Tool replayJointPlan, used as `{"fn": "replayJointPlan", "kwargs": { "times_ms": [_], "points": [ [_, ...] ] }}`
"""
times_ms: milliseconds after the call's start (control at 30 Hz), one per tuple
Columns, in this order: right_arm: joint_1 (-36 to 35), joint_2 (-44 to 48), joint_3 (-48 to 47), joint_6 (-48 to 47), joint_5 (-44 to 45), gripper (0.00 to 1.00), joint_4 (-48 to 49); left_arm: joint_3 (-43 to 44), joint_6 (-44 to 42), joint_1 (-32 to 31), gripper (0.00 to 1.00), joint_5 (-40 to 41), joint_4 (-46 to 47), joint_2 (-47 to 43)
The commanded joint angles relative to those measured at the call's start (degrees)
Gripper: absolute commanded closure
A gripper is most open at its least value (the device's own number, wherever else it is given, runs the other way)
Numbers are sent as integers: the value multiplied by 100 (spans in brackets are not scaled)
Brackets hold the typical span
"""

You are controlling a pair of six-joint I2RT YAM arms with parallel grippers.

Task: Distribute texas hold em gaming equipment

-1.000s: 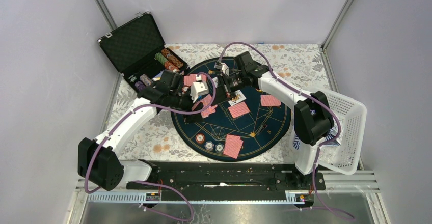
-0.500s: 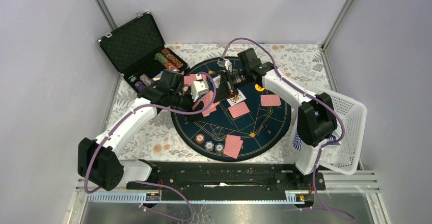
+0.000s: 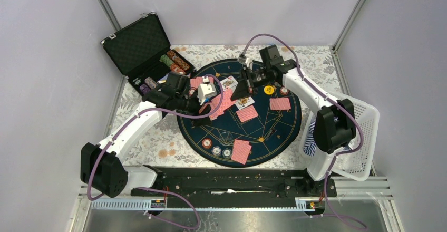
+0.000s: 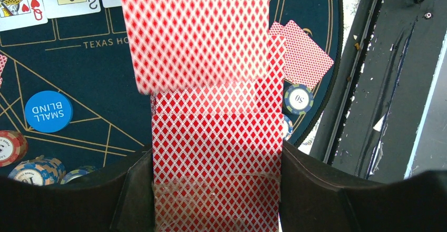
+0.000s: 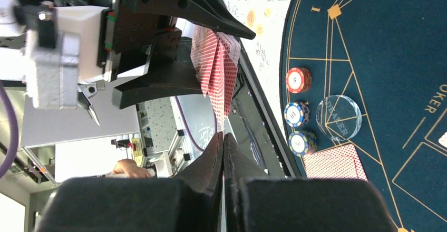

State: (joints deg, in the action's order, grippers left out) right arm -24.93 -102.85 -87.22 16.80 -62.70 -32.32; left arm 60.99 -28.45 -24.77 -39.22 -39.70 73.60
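At ten o'clock on the round mat (image 3: 266, 124), the left gripper (image 4: 216, 184) held the deck of cards (image 4: 216, 137) between half-open jaws, steadying it like a dealer's stack. The right gripper (image 5: 222, 142), jaws shut, pinched the top card (image 4: 195, 31) by its edge, apparently to draw it off for dealing

A black hard case (image 3: 138, 47) stands open at the far left corner, its lid tilted back against the grey wall (image 3: 47, 58). A floral tablecloth (image 3: 311, 63) covers the table, and a round dark-blue felt mat (image 3: 269, 124) with gold lines lies on its middle. At the right edge a white perforated plastic basket (image 3: 363, 121) sits tipped, with what looks like a blue-white striped cloth (image 3: 310, 143) at its near corner. A black rail (image 3: 232, 182) runs along the near edge.
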Motion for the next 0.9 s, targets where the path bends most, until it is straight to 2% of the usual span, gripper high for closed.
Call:
{"fn": "replayJointPlan", "kwargs": {
  "times_ms": [0, 233, 333, 433, 600, 867],
  "points": [
    [243, 502, -184, -227, -329, 100, -257, 229, -46, 8, 100, -161, 268, -101],
    [647, 797, 220, -482, -543, 100, -416, 203, -47, 8, 100, -139, 267, -148],
    [815, 750, 454, -1240, -370, 100, -1052, 188, -48, 8, 100, -138, 269, -170],
    [883, 693, 721, -2053, 172, 100, -1485, 172, -55, 8, 100, -146, 263, -166],
    [900, 562, 1473, -2464, 800, 100, -1262, 166, -47, 8, 100, -139, 269, -196],
    [1021, 277, 2187, -2237, 1335, 100, -412, 146, -56, 8, 100, -121, 263, -199]
  ]
}}
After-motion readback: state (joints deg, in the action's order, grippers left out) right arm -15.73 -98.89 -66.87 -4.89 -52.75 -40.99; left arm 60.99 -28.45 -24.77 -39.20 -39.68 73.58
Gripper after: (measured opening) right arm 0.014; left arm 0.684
